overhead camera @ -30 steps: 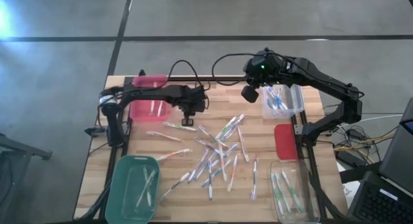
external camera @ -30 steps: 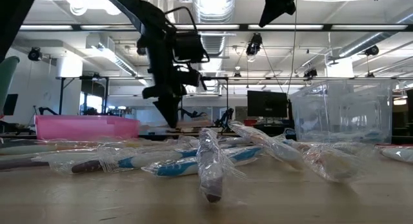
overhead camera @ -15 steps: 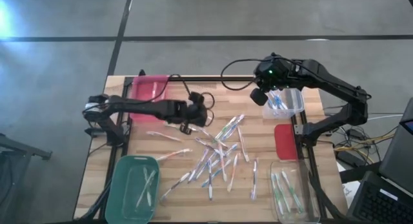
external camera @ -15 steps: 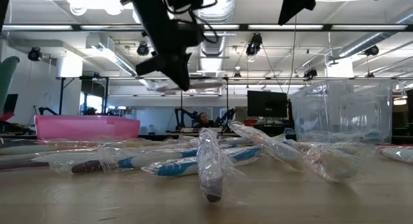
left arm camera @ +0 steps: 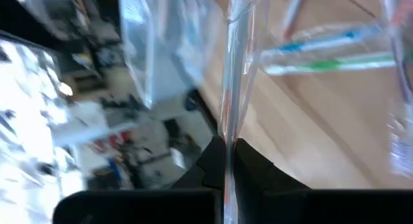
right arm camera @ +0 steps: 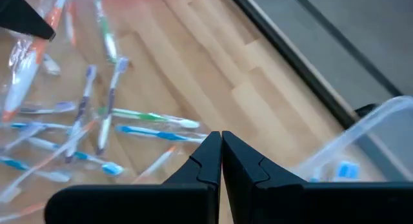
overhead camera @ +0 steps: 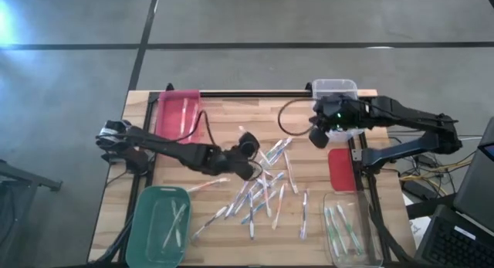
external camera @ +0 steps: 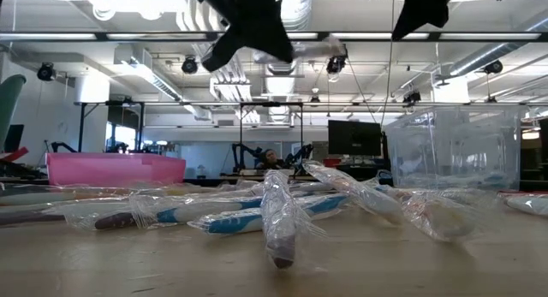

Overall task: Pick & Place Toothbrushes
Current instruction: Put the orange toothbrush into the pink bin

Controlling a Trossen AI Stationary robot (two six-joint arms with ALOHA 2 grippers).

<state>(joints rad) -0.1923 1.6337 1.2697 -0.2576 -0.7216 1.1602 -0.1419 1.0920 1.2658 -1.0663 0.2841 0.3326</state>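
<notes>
Four bins point(overhead camera: 158, 225), one red lid point(overhead camera: 340, 168), roughly two dozen toothbrushes point(overhead camera: 266, 192), two arms point(overhead camera: 174, 147)

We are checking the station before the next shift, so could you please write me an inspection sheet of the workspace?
Surface: wooden table, slatted.
Job's things: toothbrushes in wrappers, scattered mid-table; more lie in the green bin, pink bin and two clear bins.
Clutter: red lid near the right edge.
Grippers: left gripper shut on a wrapped toothbrush; right gripper shut, empty.
Cables: black cable looping by the right arm.
Surroundings: concrete floor, laptop at right.
</notes>
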